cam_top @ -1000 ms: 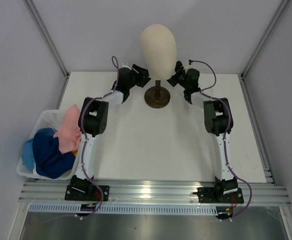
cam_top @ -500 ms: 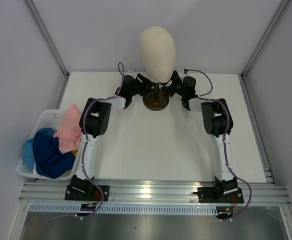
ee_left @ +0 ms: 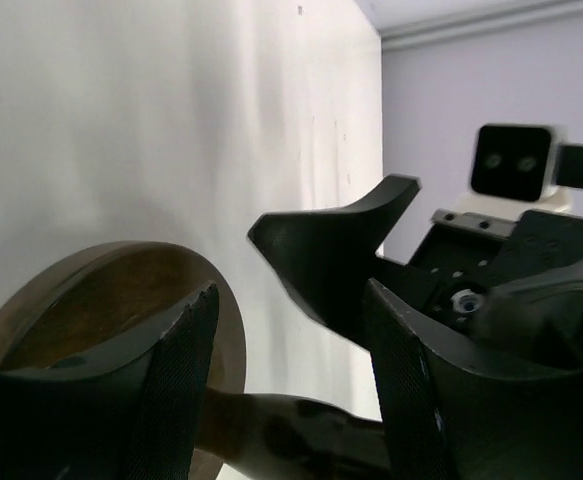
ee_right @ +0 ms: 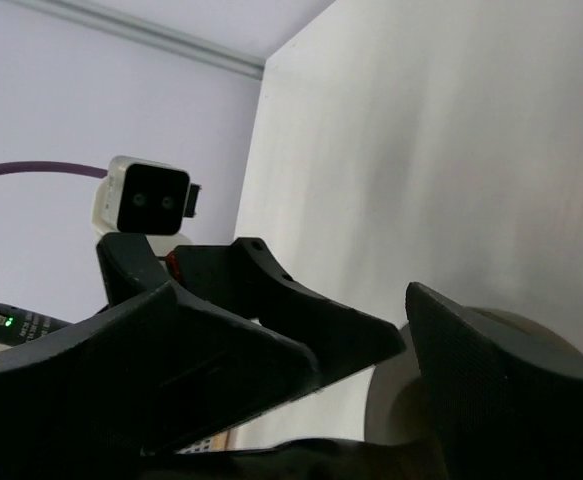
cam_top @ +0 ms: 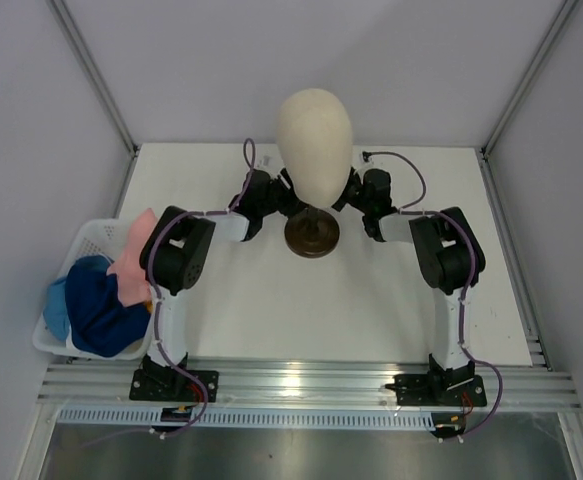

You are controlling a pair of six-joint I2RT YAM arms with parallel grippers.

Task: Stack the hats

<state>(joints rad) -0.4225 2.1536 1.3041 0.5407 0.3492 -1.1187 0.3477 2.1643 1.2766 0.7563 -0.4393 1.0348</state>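
Note:
The hats lie heaped in a white basket (cam_top: pixel 83 238) at the table's left edge: a pink one (cam_top: pixel 136 255) on top, a navy one (cam_top: pixel 101 310), a light blue one (cam_top: pixel 56 312) and a sliver of a yellow-orange one (cam_top: pixel 147 305). The grippers are far from them. My left gripper (cam_top: pixel 289 197) and right gripper (cam_top: pixel 343 195) face each other across the stem of the cream mannequin head (cam_top: pixel 315 135). In the left wrist view the left gripper (ee_left: pixel 291 300) is open with the stem (ee_left: pixel 301 425) between its fingers. In the right wrist view the right gripper (ee_right: pixel 366 340) is open the same way.
The mannequin's dark round base (cam_top: pixel 311 235) stands on the white table at centre back; it also shows in the left wrist view (ee_left: pixel 101 300). Angled grey walls and metal rails close in the sides. An aluminium rail (cam_top: pixel 301 385) carries both arm bases at the near edge.
The mannequin head and its base have moved toward the near side of the table. Both grippers closed in on the stem from either side and came nearer with it.

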